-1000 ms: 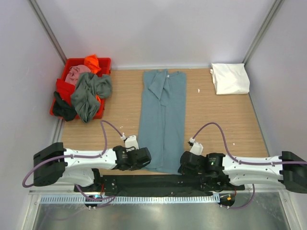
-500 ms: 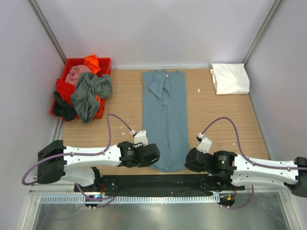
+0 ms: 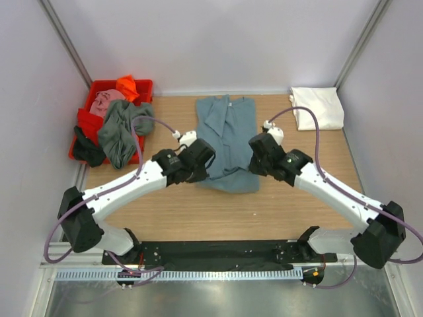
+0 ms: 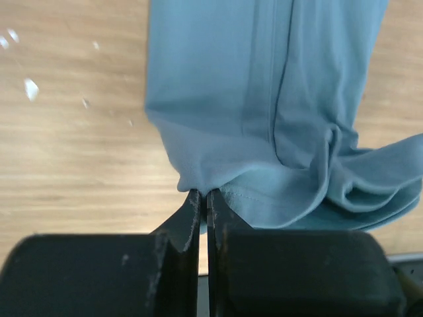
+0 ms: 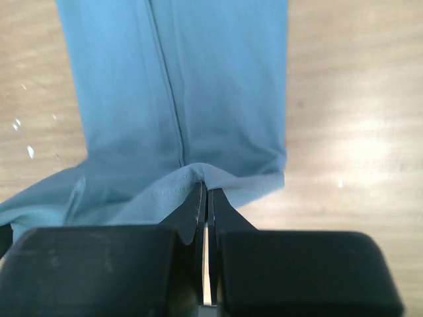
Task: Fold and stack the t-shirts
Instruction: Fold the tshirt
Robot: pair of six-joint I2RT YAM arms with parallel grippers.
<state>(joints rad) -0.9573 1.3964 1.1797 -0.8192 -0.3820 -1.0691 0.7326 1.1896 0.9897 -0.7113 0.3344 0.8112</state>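
Observation:
The teal-blue t-shirt (image 3: pixel 228 135) lies lengthwise in the middle of the table, its near part lifted and doubled back over itself. My left gripper (image 3: pixel 200 158) is shut on the shirt's left hem corner (image 4: pixel 198 181). My right gripper (image 3: pixel 258 148) is shut on the right hem corner (image 5: pixel 208 178). Both hold the hem above the middle of the shirt. A folded white t-shirt (image 3: pixel 317 107) lies at the far right. Grey-green (image 3: pixel 121 129), pink (image 3: pixel 104 101) and orange (image 3: pixel 127 86) shirts are heaped in the tub.
A red plastic tub (image 3: pixel 84 123) stands at the far left with a dark cloth (image 3: pixel 86 148) hanging over its near edge. Grey walls close the table on three sides. Bare wood (image 3: pixel 218 214) lies between the shirt and the arm bases.
Both grippers have carried the shirt's near hem from the table's near edge away toward the far side, folding the lower half over the upper half. The arms are now stretched out.

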